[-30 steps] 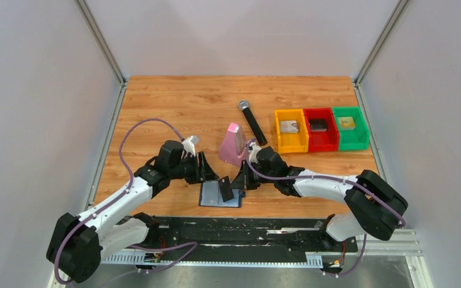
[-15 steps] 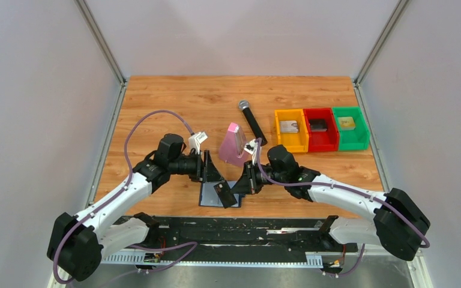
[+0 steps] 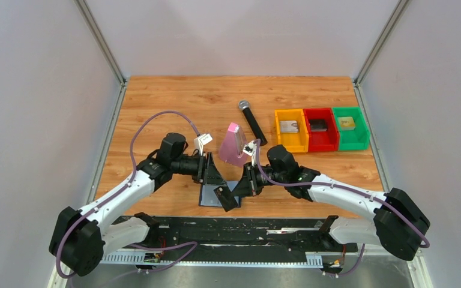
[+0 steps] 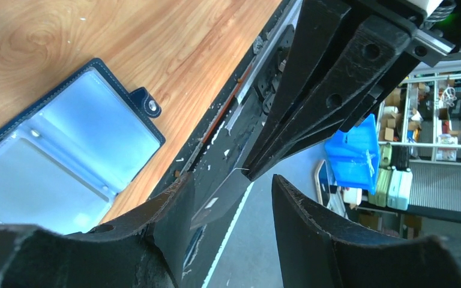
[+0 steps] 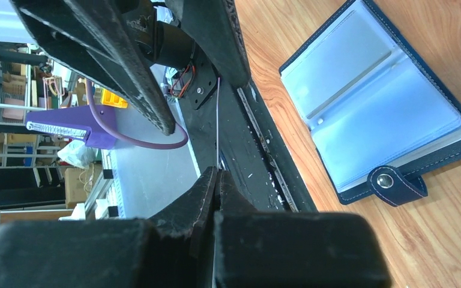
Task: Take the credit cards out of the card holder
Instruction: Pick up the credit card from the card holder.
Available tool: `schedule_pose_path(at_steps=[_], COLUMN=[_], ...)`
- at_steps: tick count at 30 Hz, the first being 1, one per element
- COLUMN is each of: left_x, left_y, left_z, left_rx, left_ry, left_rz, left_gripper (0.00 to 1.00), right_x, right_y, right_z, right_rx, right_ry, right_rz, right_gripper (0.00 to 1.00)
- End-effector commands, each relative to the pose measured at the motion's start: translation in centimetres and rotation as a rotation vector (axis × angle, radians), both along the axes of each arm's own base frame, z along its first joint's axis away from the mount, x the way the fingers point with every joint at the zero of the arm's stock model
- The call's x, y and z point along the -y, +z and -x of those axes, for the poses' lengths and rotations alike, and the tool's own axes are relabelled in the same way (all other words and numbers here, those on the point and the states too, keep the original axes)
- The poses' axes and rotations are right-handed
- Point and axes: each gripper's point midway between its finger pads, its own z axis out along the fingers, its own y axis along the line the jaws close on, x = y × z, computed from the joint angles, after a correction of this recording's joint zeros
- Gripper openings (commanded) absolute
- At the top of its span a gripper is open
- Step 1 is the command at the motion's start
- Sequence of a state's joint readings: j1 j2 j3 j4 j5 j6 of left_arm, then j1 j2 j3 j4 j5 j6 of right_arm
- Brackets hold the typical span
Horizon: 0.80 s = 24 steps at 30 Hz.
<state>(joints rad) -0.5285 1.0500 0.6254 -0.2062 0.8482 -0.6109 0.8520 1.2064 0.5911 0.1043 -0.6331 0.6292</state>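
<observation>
The wooden counter (image 3: 174, 102) carries two arms that meet low at its near edge. From above, their black parts overlap and hide part of the card holder (image 5: 372, 120). Three small bins stand in a row at the far right: orange (image 3: 292, 147), red (image 3: 321, 146) and green (image 3: 351, 144). Each holds something too small to make out. One pink metronome (image 3: 233, 147) and one black microphone (image 3: 252, 123) lie behind the arms.

The one card holder lies open and flat on the counter by its near edge, under the fingers. It is navy outside with pale stitching, and its snap tab (image 5: 390, 183) is hanging free. The inside pockets are pale blue-grey, and I cannot tell whether any cards sit in them.

The left fingers (image 4: 168, 222) stand apart, gripping nothing. The right fingers (image 5: 201, 198) are pressed together on one card (image 5: 218, 120). It shows edge-on as only a pale line, but from above its face is black. Its far end reaches up to one left finger.
</observation>
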Motion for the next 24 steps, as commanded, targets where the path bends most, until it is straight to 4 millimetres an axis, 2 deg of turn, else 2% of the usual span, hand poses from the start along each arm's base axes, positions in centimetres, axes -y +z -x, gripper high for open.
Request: schedule_pose_path(at_steps=[1, 5, 7, 8, 9, 11, 12, 15, 18, 21, 24], left_x=[0.7, 0.8, 0.9, 0.9, 0.9, 1.1, 1.2, 1.4, 1.6, 1.8, 1.9], left_y=[0.8, 0.6, 0.4, 0.4, 0.3, 0.3, 0.5, 0.9, 1.4, 1.8, 2.8], left_z=[0.2, 0.3, 0.4, 0.5, 0.5, 0.6, 0.6, 0.3, -0.4, -1.4, -2.2], left_rx=[0.026, 0.015, 0.006, 0.0, -0.01, -0.026, -0.033, -0.037, -0.032, -0.014, -0.016], left_ry=[-0.053, -0.055, -0.058, -0.06, -0.06, -0.066, -0.066, -0.048, -0.007, 0.05, 0.116], left_rz=[0.037, 0.035, 0.036, 0.037, 0.035, 0.044, 0.055, 0.077, 0.092, 0.098, 0.129], left_gripper=[0.57, 0.51, 0.42, 0.32, 0.26, 0.04, 0.01, 0.0, 0.0, 0.0, 0.0], right_x=[-0.7, -0.7, -0.8, -0.8, -0.8, -0.8, -0.8, -0.4, 0.1, 0.8, 1.5], right_y=[2.6, 2.9, 2.9, 3.0, 3.0, 3.0, 3.0, 2.8, 3.0, 4.0, 5.1], right_z=[-0.2, -0.2, -0.2, -0.3, -0.4, -0.7, -0.9, -1.9, -2.6, -3.3, -4.1], right_rx=[0.066, 0.068, 0.071, 0.073, 0.072, 0.067, 0.063, 0.049, 0.044, 0.05, 0.045], right_ry=[0.043, 0.047, 0.045, 0.042, 0.038, 0.018, 0.003, -0.063, -0.13, -0.209, -0.304], right_rz=[-0.064, -0.068, -0.068, -0.067, -0.066, -0.058, -0.053, -0.024, -0.019, -0.038, -0.067], right_gripper=[0.0, 0.0, 0.0, 0.0, 0.0, 0.02, 0.05, 0.14, 0.34, 0.51, 0.62])
